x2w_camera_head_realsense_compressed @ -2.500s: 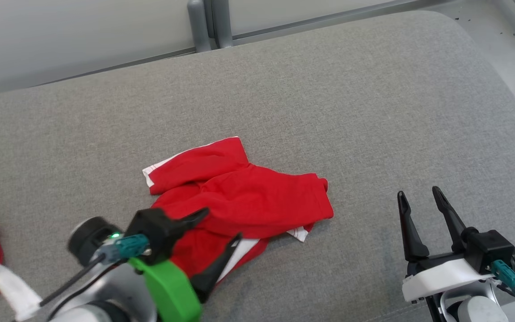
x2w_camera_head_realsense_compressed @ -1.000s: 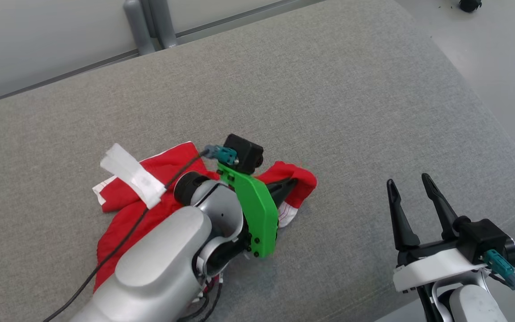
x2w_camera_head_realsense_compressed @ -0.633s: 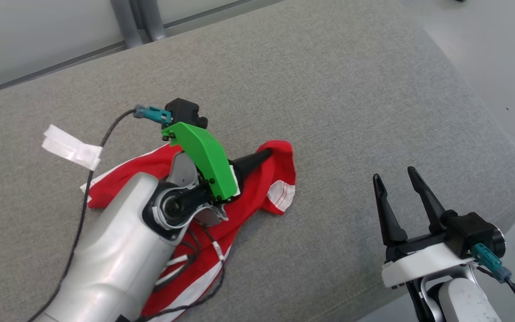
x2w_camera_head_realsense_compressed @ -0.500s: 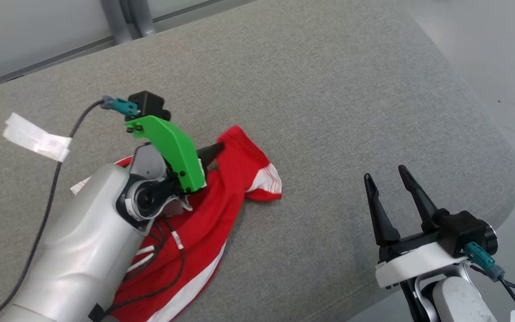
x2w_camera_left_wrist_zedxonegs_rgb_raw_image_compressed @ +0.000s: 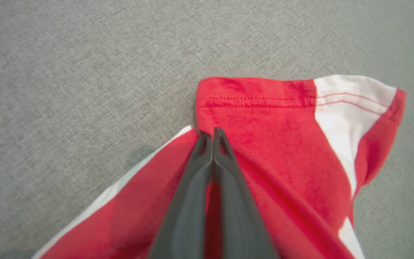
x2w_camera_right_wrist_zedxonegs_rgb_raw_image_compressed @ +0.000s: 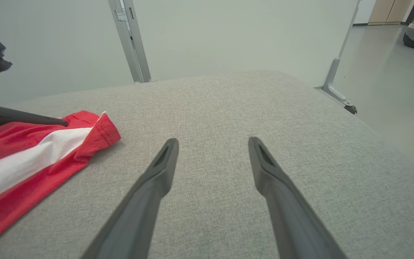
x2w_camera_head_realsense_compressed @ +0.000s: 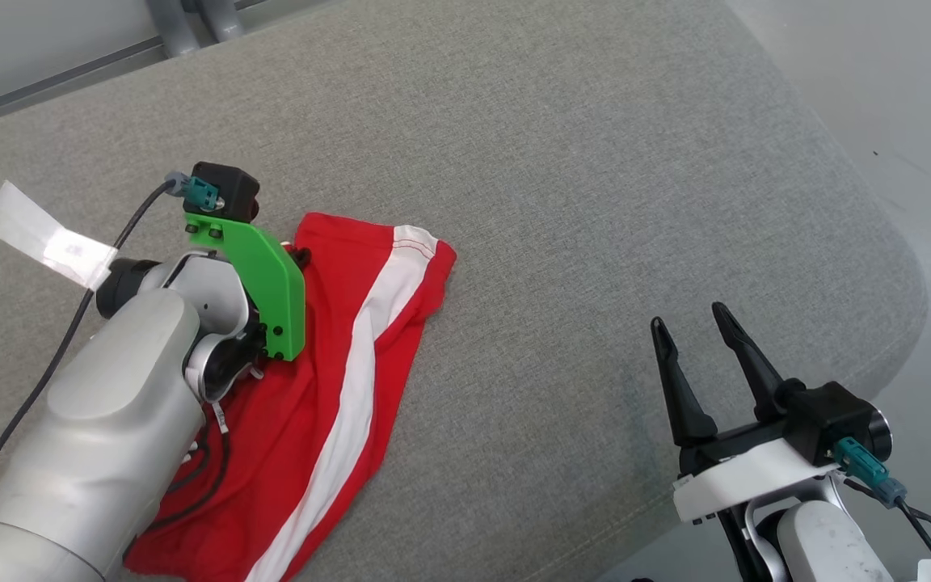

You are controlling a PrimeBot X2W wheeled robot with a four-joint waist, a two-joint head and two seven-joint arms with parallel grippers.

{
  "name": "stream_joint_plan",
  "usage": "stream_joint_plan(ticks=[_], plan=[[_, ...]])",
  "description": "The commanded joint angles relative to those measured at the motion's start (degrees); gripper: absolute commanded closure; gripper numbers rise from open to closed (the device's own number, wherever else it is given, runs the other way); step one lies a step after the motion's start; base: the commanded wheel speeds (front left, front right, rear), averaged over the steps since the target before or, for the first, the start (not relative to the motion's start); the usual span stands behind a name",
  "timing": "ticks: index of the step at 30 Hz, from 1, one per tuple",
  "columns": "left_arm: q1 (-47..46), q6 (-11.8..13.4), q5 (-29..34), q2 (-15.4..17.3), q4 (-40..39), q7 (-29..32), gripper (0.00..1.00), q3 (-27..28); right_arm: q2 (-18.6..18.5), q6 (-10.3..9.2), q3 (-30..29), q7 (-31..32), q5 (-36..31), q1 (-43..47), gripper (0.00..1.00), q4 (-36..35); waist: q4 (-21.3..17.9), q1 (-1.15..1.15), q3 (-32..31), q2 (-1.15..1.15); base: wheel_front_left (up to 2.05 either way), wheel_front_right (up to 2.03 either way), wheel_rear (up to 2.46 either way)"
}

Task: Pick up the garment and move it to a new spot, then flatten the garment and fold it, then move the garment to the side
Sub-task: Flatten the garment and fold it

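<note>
**A:** Head view first. Where are we?

**B:** The garment point(x2w_camera_head_realsense_compressed: 336, 380) lies lower left on the grey cushion point(x2w_camera_head_realsense_compressed: 595, 202), rumpled and unfolded. I'd say I'm mid-flattening, with folding and setting aside left. My right gripper point(x2w_camera_head_realsense_compressed: 688, 315) sits lower right, fingers spread, empty.

**A:** Left wrist?

**B:** Far clearer than from the head. My left gripper point(x2w_camera_left_wrist_zedxonegs_rgb_raw_image_compressed: 212, 135) is pinched tight on red cloth just under the stitched hem, frame centre.

**A:** Right wrist?

**B:** Side-on, at far left, the hem corner looks to rest on the cushion.
</note>
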Motion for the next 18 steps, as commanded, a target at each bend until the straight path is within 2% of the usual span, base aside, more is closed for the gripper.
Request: stream_joint_plan(ticks=[1, 4, 6, 12, 18], plan=[[-1.32, -0.48, 1.07, 0.11, 1.01, -0.86, 0.81, -0.34, -0.08, 0.01, 0.06, -0.18, -0.31, -0.91, 0.0, 0.1, 0.31, 0.0, -0.17, 0.44, 0.0, 0.0, 0.0], [-1.59, -0.96, 1.85, -0.63, 3.14, -2.43, 0.47, -1.18, -0.09, 0.01, 0.08, -0.17, -0.62, -0.72, 0.0, 0.27, 0.85, 0.0, -0.57, 0.44, 0.0, 0.0, 0.0], [-0.76, -1.18, 0.2, -1.8, 4.55, -3.59, 0.0, -0.12, -0.09, 0.01, -0.07, -0.18, -0.99, -0.54, 0.0, 0.38, 1.28, 0.0, -1.05, 0.44, 0.0, 0.0, 0.0], [-0.35, -1.68, 0.49, -3.24, 5.87, -7.73, 0.0, 0.35, -0.09, 0.01, -1.0, -0.18, -1.59, 0.07, 0.0, 0.04, 2.66, 0.0, -2.32, 0.44, 0.0, 0.0, 0.0], [0.78, 0.71, 3.63, -3.17, 3.22, -16.99, 0.0, 0.32, -0.1, 0.01, -3.49, -0.18, -3.2, 1.25, 0.0, -1.64, 5.79, 0.0, -5.01, 0.44, 0.0, 0.0, 0.0]])
